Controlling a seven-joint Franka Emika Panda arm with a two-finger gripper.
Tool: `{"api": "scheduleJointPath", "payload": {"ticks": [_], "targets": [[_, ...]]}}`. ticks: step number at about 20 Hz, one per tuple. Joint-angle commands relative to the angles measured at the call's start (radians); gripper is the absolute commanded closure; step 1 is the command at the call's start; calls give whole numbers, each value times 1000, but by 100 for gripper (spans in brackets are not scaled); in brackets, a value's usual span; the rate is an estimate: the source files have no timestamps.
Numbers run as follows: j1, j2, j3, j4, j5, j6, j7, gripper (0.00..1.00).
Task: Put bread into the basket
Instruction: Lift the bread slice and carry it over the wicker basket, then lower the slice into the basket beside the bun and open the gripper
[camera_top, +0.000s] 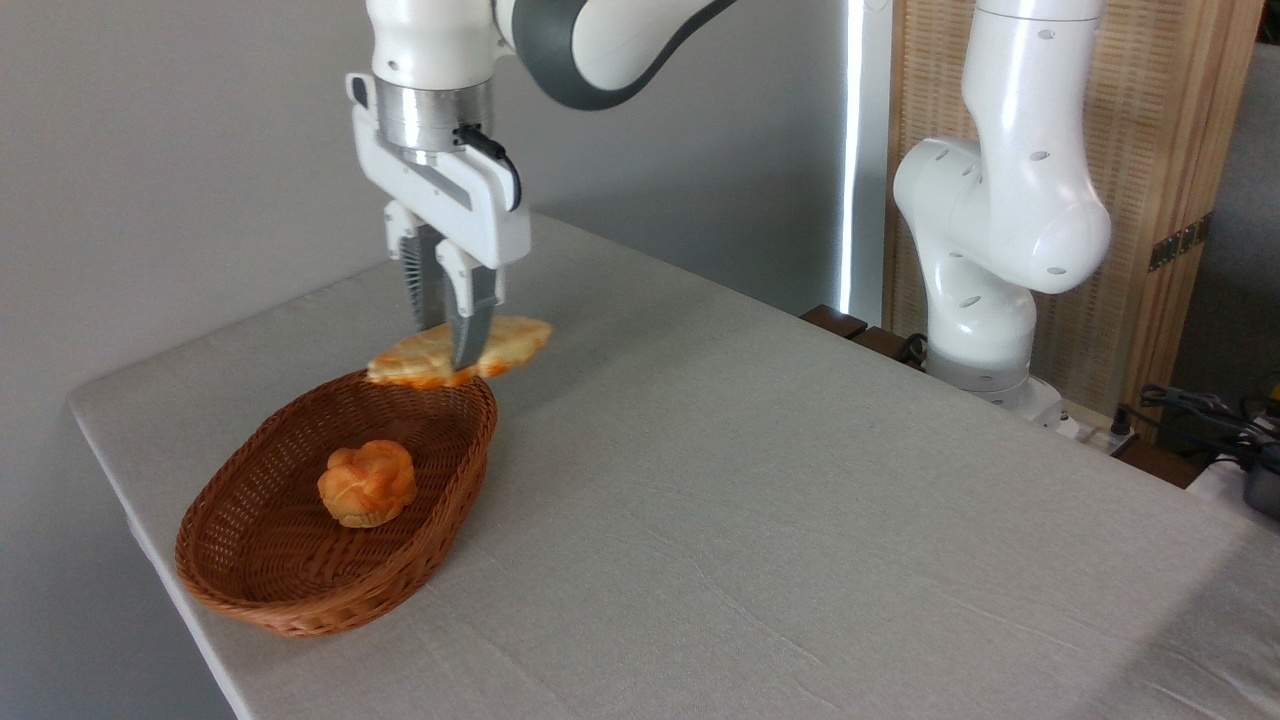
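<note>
Pincer (447, 352) pinching flat, lobed, pale-golden leaf-shaped bread (462, 352) across its middle, clear of the grey tablecloth (760, 480) and level with the far rim of the oval reddish-brown wicker basket (250, 570) below and left of the fingers. Seemingly mid-carry: calls next for a short shift toward the basket's centre, then lowering and spreading of the fingers. Already inside, lower left of the pincer, a small knotted orange-brown bun (367, 484) on tight ribbed weave.
</note>
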Motion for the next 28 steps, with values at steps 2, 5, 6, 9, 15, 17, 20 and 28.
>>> {"api": "scheduleJointPath", "payload": {"ticks": [2,5,6,9,15,17,20,28], "targets": [[-6,91,-26,34,-15,187,-254,45],[-6,132,-44,34,-14,282,-406,6],[-6,141,-46,32,-3,287,-417,0],[-6,163,-47,32,15,286,-414,0],[-12,180,-47,29,60,284,-414,0],[-12,186,-47,29,62,284,-412,0],[-12,186,-46,28,62,281,-412,0],[-9,184,-43,31,94,281,-412,0]]}}
